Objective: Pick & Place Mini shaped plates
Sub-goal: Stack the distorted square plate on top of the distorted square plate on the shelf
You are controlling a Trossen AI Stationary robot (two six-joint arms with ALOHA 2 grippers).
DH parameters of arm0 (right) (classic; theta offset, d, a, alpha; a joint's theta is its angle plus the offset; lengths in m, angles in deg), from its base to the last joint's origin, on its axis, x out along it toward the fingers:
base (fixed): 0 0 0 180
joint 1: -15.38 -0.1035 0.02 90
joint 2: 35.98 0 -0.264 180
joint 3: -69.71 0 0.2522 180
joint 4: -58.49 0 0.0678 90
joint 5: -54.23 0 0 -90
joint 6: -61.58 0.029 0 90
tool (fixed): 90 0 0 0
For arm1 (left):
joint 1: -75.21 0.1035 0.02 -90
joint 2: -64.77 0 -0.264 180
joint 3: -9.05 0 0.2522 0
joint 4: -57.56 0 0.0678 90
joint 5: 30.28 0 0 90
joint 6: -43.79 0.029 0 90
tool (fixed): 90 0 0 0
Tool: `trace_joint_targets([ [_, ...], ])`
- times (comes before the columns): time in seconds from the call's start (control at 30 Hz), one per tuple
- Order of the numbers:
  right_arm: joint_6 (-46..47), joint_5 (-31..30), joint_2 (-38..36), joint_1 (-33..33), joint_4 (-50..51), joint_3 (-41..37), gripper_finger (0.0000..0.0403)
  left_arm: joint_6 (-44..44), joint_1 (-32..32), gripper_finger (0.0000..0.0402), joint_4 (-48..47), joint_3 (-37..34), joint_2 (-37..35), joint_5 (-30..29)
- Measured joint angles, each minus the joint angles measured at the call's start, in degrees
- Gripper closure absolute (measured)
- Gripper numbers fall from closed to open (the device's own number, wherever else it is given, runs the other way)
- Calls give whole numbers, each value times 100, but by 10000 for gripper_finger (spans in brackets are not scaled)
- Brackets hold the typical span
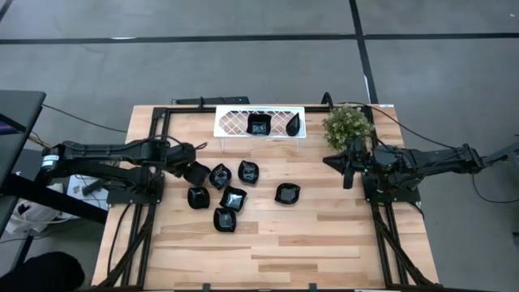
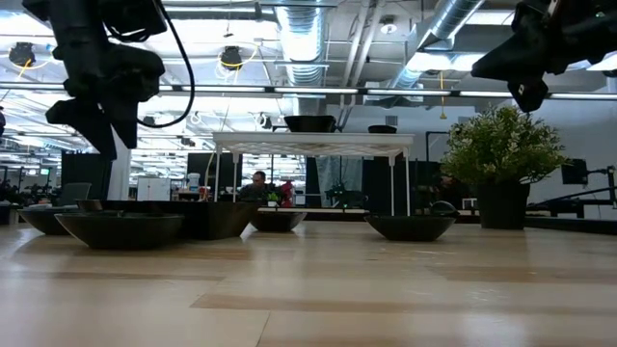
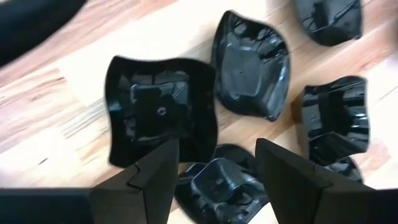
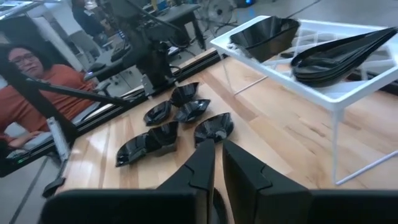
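— Plates? Where?
— Six black plates [image 1: 233, 197] clustered on the tabletop [image 1: 324, 243], just under and ahead of the left gripper [image 1: 197, 172]. Nearest one, squarish with a wavy rim [image 3: 161, 109], right before the jaws. Two more up on the white tray [image 1: 235, 123]: a square one [image 1: 259, 125] and a leaf-shaped one [image 1: 295, 125].
— Left jaws?
— Spread wide, holding nothing, hovering above the cluster.
— Right side?
— Right gripper [image 1: 347, 172] raised beside the green plant [image 1: 347, 124], jaws nearly pressed together, nothing between them. Lone plate [image 1: 287, 193] well apart from it, toward the cluster.
— Beyond the tabletop?
— Person in an orange top [image 4: 43, 84], seated.
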Motion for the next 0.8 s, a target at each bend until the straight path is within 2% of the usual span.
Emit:
trace_joint_targets([
  [0.3,-3,-207,0,-1,1,2,376,-34,-297,187,960,2,38,66],
  [0.67,18,-209,0,-2,2,4,376,-776,-512,187,956,-55,448,13],
  [0.8,32,-270,0,-2,2,4,374,-783,-551,187,951,-55,656,-24],
])
